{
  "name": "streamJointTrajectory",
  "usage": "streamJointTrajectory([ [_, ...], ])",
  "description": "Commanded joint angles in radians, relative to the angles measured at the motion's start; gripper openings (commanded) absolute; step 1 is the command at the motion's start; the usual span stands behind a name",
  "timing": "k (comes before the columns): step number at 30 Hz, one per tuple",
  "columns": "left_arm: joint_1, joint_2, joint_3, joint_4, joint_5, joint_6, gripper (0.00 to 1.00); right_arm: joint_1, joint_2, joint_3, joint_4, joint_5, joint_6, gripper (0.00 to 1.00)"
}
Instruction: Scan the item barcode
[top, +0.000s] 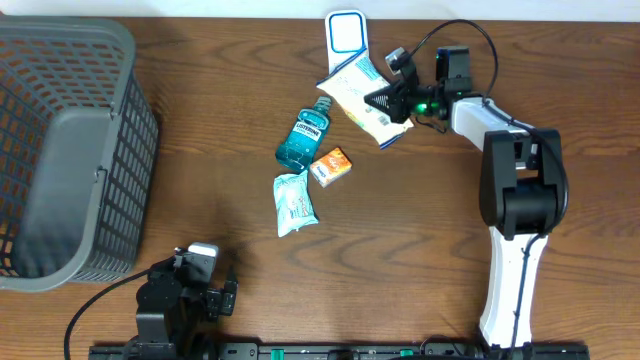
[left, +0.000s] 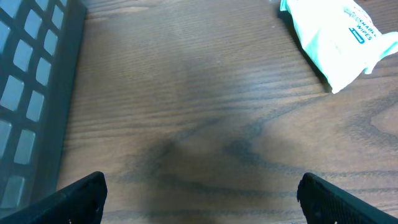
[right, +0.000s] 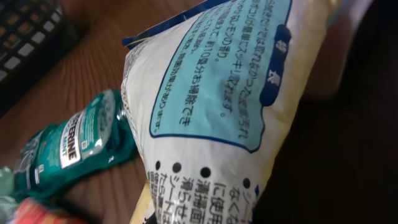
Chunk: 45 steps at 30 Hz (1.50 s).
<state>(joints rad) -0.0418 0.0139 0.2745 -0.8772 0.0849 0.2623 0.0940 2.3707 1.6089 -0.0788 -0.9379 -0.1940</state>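
- The pouch (top: 362, 97) lies at the far middle of the bench (top: 420, 230). The right jaws are clamped on its right edge, near the pouch's near-right end, where the right arm (top: 520, 190) reaches in from the right.
- In the right wrist view the pouch fills most of the picture, with a dark finger (right: 348, 143) against its right side. Whether it rests on the bench or is lifted cannot be told.
- The left jaws stand wide apart at the near left, over bare bench and holding nothing. They are well apart from the pouch.
- The pouch is white with a light blue panel edged in dark blue. It carries rows of Japanese print, too soft to read with certainty, and a row of black dots below.
- The teal bottle (top: 304, 139) just near-left of the pouch reads "LISTERINE".
- The pale pack (left: 339, 37) near the bottle shows the word "WIPES".
- An orange box (top: 331, 165) lies between the bottle and the pack; its print is too small to read.
- Seen from overhead, the pouch's long axis runs diagonally, from far left to near right.
- A blue-rimmed white slab (top: 347, 33) lies just beyond its far end.
- A grey basket (top: 100, 60) stands at the far left.
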Motion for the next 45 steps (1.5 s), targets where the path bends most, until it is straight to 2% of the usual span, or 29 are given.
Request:
streamJointTrajectory([
  [1,0.003,-0.003,-0.011,-0.031,0.009,-0.002,0.98,0.018,-0.142,0.004,-0.099,0.17,-0.018,0.01],
  [7,0.003,-0.003,-0.011,-0.031,0.009,-0.002,0.98,0.109,-0.244,0.004,-0.301,0.723,-0.019,0.01],
  [13,0.003,-0.003,-0.011,-0.031,0.009,-0.002,0.98,0.242,-0.294,0.004,-0.28,1.206,-0.016,0.01],
  [14,0.003,-0.003,-0.011,-0.031,0.009,-0.002,0.98,0.257,-0.296,0.004,-0.273,1.247,-0.017,0.03],
  [15,0.003,-0.003,-0.011,-0.031,0.009,-0.002,0.98,0.275,-0.297,0.004,-0.274,1.276,-0.022,0.09],
  [18,0.003,-0.003,-0.011,-0.031,0.009,-0.002,0.98,0.315,-0.296,0.004,-0.357,1.233,-0.047,0.17],
  [20,0.003,-0.003,-0.011,-0.031,0.009,-0.002,0.98,0.333,-0.296,0.004,-0.449,1.089,-0.047,0.19],
  [21,0.003,-0.003,-0.011,-0.031,0.009,-0.002,0.98,0.337,-0.296,0.004,-0.472,1.043,-0.047,0.26],
  [22,0.003,-0.003,-0.011,-0.031,0.009,-0.002,0.98,0.341,-0.296,0.004,-0.489,1.01,-0.047,0.43],
  [23,0.003,-0.003,-0.011,-0.031,0.009,-0.002,0.98,0.344,-0.296,0.004,-0.499,0.989,-0.046,0.48],
  [26,0.003,-0.003,-0.011,-0.031,0.009,-0.002,0.98,0.348,-0.296,0.004,-0.521,0.976,-0.038,0.54],
  [27,0.003,-0.003,-0.011,-0.031,0.009,-0.002,0.98,0.348,-0.297,0.004,-0.53,0.976,-0.034,0.64],
  [32,0.003,-0.003,-0.011,-0.031,0.009,-0.002,0.98,0.342,-0.299,0.004,-0.561,0.945,0.007,0.82],
  [35,0.003,-0.003,-0.011,-0.031,0.009,-0.002,0.98,0.314,-0.299,0.006,-0.558,0.835,0.026,0.99],
  [42,0.003,-0.003,-0.011,-0.031,0.009,-0.002,0.98,0.167,-0.299,0.007,-0.538,0.518,0.047,0.99],
  [45,0.003,-0.003,-0.011,-0.031,0.009,-0.002,0.98,0.101,-0.298,0.006,-0.562,0.521,0.048,0.99],
])
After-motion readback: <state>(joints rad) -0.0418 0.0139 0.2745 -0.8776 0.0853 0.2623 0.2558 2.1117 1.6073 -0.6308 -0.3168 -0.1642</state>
